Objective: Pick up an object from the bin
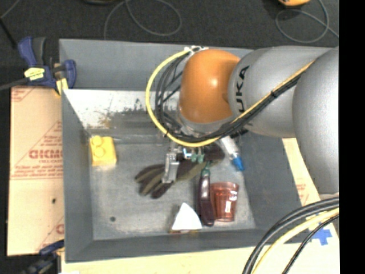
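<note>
the gripper [171,170] hangs low over the middle of the bin [122,216], its tip at a dark brown, floppy glove-like thing [151,181] with splayed lobes. whether it is open or closed i cannot tell. to the right lie a dark maroon oblong thing [204,200] and a red see-through cup [224,201], with a yellow block [102,151] at the left.

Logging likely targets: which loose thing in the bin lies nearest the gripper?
The dark brown glove-like thing at mid-bin, right at the gripper. The yellow block lies far left; the white wedge sits by the near wall.
</note>
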`<state>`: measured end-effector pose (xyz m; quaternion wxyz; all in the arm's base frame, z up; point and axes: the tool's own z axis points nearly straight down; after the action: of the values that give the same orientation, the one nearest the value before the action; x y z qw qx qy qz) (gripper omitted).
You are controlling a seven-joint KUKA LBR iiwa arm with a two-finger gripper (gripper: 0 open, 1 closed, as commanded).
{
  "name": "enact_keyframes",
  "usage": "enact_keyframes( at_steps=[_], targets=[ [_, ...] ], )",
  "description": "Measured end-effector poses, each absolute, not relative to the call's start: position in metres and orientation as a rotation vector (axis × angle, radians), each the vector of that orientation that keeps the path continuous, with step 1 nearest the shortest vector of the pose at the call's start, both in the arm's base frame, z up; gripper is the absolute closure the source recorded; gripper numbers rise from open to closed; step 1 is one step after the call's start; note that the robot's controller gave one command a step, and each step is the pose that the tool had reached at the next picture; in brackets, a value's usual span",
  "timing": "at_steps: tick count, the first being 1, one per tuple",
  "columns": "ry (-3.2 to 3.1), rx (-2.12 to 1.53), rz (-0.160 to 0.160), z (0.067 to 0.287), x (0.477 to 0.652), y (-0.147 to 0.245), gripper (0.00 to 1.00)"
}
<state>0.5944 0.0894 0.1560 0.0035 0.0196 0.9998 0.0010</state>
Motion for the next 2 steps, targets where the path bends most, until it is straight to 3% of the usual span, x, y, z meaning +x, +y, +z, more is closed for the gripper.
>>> enact_keyframes(
  at_steps=[1,2],
  targets=[
    [3.123,-0.028,0.006,0.0751,0.5734,0.0659,1.0],
    [3.123,-0.027,0.007,0.0752,0.5734,0.0658,1.0]
  ],
)
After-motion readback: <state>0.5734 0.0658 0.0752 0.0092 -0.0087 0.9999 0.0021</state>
